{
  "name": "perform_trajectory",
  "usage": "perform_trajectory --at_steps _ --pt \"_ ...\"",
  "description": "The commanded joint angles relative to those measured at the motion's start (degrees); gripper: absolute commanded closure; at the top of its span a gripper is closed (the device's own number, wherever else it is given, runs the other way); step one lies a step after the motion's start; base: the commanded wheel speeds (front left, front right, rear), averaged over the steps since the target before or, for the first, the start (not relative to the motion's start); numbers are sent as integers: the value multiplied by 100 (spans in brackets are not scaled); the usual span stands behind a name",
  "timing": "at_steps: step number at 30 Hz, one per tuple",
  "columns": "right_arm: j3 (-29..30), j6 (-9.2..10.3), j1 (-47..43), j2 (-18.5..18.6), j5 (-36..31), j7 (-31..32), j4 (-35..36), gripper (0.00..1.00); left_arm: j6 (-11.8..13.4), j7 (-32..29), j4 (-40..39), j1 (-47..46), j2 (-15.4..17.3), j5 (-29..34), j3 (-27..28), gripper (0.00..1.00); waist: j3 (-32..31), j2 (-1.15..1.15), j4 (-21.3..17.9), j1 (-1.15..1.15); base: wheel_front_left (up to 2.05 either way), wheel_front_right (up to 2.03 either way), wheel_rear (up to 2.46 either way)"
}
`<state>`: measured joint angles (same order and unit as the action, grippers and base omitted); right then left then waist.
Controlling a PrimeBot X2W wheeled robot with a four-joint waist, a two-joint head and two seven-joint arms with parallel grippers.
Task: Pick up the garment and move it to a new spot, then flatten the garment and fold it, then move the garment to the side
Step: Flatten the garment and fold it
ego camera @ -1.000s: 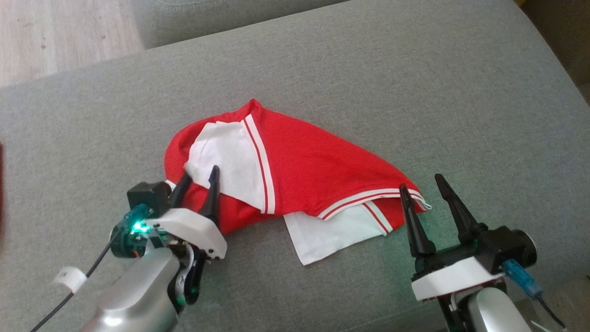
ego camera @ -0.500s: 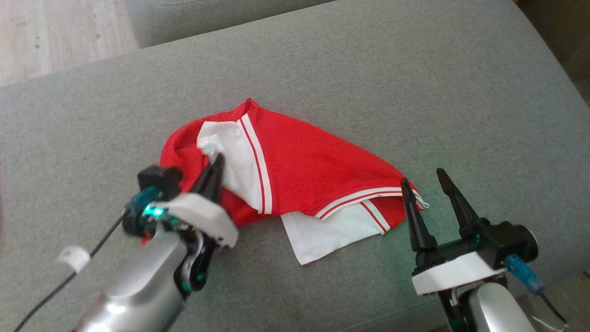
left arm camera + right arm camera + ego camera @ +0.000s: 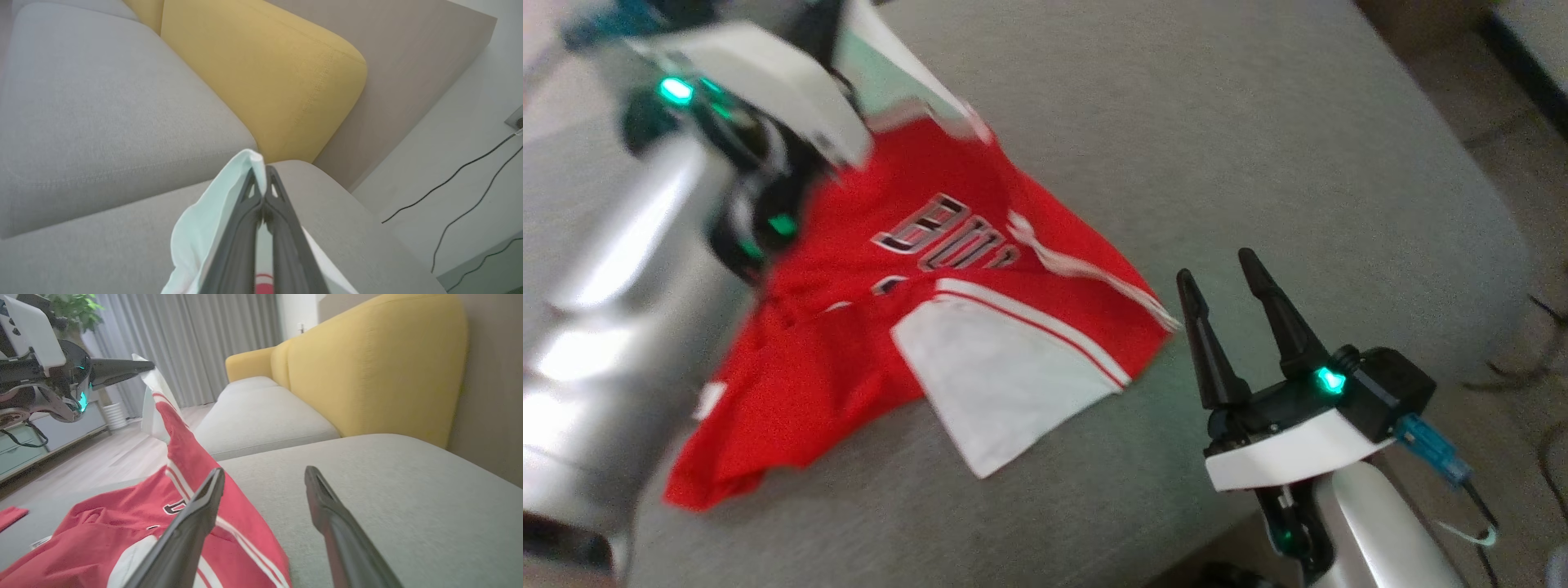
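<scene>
1. We have the left claw (image 3: 264,173) clenched on a white edge of the garment (image 3: 915,327). In the left wrist view its two fingers press together with the pale cloth caught between them.
2. The garment is a red jersey with white panels. It hangs from that pinch at the upper left, and its lower part lies rumpled on the grey sofa cushion (image 3: 1176,122).
3. The right claw (image 3: 1215,266) is released, fingers spread. It hovers just beside the jersey's right corner, and as far as we can tell it touches nothing.
4. We judge the step in hand to be the pick-up and carry to a new spot. The grip sits on a thin edge of cloth, so we should move smoothly, since a jerk could pull the fabric out.
5. We should raise the left claw enough that the trailing red corner does not drag and bunch on the cushion.
6. The right claw could close on the striped corner nearest it. With two holds we would spread the weight and land the jersey flatter, which would help the flattening to come.
7. We should set it down mid-cushion, away from the front edge and the yellow backrest (image 3: 367,367).
</scene>
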<state>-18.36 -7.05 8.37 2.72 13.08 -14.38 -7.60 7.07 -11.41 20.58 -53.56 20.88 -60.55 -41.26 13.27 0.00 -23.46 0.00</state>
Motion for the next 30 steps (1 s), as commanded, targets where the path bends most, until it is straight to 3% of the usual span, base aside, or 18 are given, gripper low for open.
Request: perform_trajectory --at_steps 1,4,8,13,14,15,16,22,30 --pt "-188 -44 107 16 163 -62 237 0 85 -91 61 -499 265 5 325 100 370 0 -683 0 0 0 0" --pt "-258 -44 53 16 389 -62 363 0 172 -152 549 -1013 345 184 362 100 600 0 -957 0 0 0 0" --pt "-124 -44 -62 16 622 -62 609 0 23 -97 1227 -1712 220 569 147 100 918 0 -1005 0 0 0 0" --pt "-193 -44 -77 16 697 -62 817 0 -112 615 2069 -2417 214 859 282 100 1153 0 -1016 0 0 0 0" --pt "-217 -44 -76 16 695 -62 836 0 -154 746 2226 -2481 236 875 318 89 1163 0 -1017 0 0 0 0" --pt "-229 -44 -77 16 691 -62 845 0 -217 834 2367 -2511 241 864 345 38 1162 0 -1016 0 0 0 0" --pt "-234 -44 -80 16 686 -62 846 0 -296 884 2493 -2511 248 846 356 0 1152 0 -1013 0 0 0 0" --pt "-459 -44 -7 16 551 -62 658 0 -789 916 2864 -2169 463 731 315 0 870 0 -960 0 0 0 0" --pt "-155 -44 -54 16 84 -62 419 0 -1194 1193 1988 -1037 580 491 226 0 263 0 -55 0 0 0 0"
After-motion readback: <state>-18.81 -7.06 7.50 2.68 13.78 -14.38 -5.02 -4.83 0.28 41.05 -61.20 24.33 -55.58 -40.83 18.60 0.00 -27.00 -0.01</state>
